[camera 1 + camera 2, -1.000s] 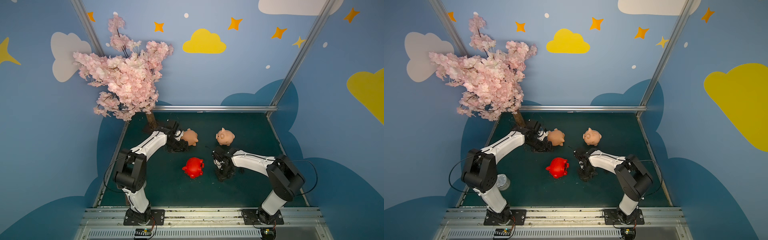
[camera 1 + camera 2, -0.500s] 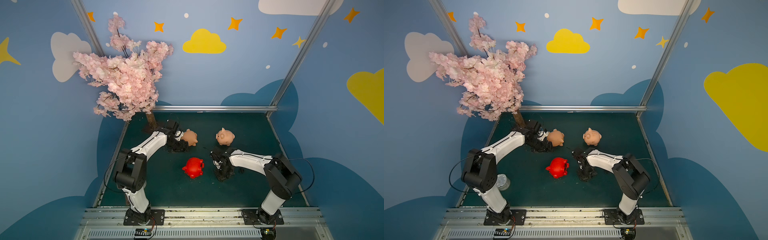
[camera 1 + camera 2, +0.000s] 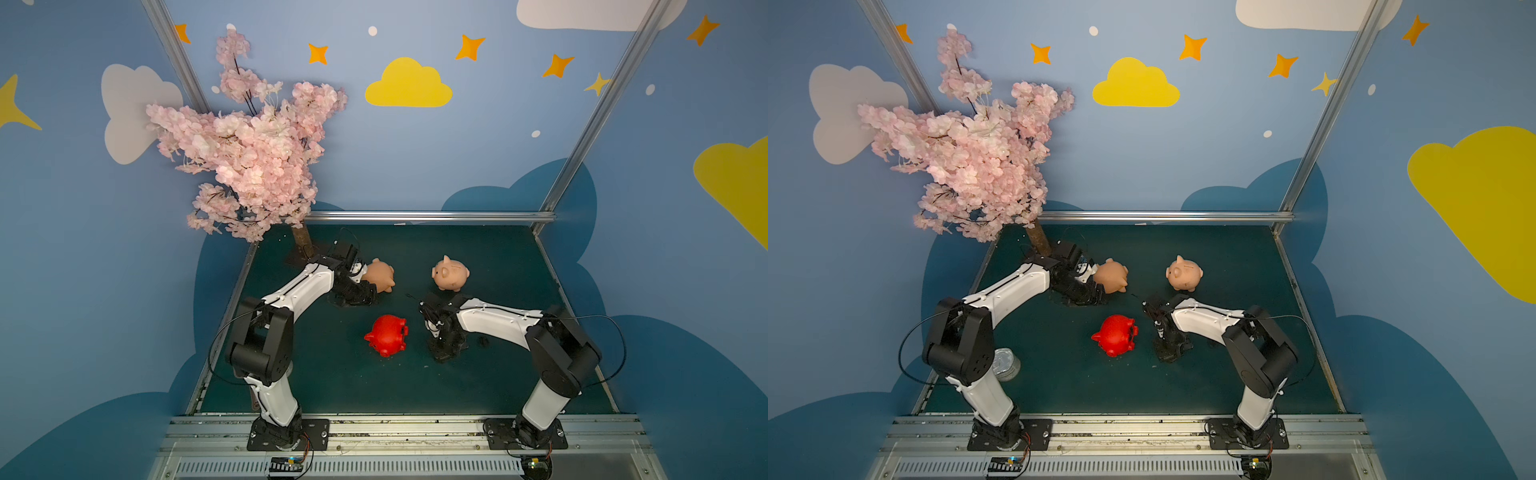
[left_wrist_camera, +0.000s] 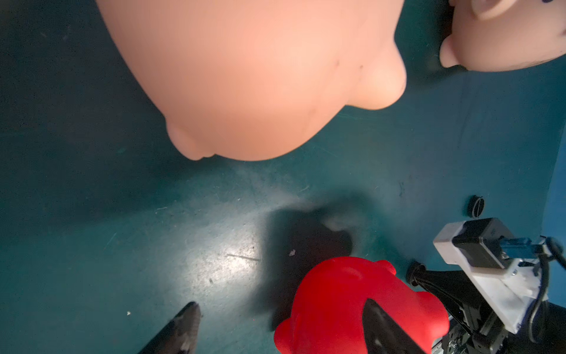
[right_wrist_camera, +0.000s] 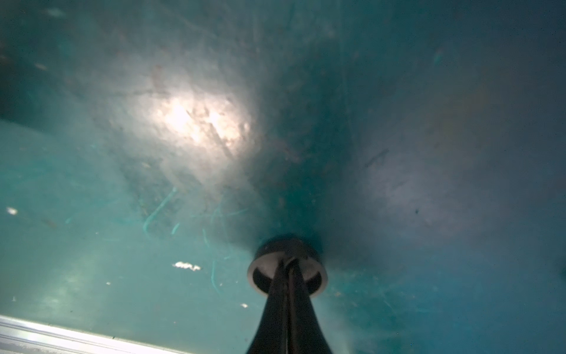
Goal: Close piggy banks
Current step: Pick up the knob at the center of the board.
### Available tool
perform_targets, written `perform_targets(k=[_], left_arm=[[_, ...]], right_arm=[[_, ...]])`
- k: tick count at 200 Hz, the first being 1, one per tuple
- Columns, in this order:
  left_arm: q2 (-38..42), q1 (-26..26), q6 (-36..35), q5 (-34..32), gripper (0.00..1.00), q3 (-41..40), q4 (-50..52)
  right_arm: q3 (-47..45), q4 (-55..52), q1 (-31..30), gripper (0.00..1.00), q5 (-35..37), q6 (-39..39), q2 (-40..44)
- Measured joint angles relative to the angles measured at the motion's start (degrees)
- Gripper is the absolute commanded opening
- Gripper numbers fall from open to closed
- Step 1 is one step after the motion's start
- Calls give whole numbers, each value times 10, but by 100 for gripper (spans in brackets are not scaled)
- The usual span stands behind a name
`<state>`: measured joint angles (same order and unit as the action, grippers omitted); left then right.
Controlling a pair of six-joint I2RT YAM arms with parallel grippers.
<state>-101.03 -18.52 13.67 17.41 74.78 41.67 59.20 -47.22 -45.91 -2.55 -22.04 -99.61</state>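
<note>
On the tabletop (image 3: pixel 498 257) the red piggy bank (image 3: pixel 386 334) lies just beside the right pincer (image 5: pixel 288 263), snout toward it, nearer than the right peach piggy bank (image 3: pixel 451 273) behind. That pincer is closed tight on a small dark plug (image 5: pixel 266 266); the left pincer (image 4: pixel 280 306) stands half-open, empty, by the left peach piggy bank (image 3: pixel 380 274). Since a second ago, the right pincer has shifted slightly left.
</note>
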Motion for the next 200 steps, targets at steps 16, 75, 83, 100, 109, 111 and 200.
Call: perform_targets(k=[16,75,83,100,109,111,200], left_arm=[[0,0,0,0,82,-1,0],[0,0,1,9,81,-5,-2],[2,0,1,12,81,-8,-5],[8,0,2,19,82,-17,-9],[14,0,3,23,82,-22,-9],[16,0,3,24,82,-23,-9],[86,-20,-3,51,87,-27,-5]], right_arm=[[0,0,0,0,0,0,0],[-18,23,0,0,4,0,27],[-21,30,0,0,5,0,38],[-27,46,0,0,6,2,72],[-31,56,1,0,6,3,96],[-31,57,1,0,6,4,100],[-188,245,39,0,-26,36,329]])
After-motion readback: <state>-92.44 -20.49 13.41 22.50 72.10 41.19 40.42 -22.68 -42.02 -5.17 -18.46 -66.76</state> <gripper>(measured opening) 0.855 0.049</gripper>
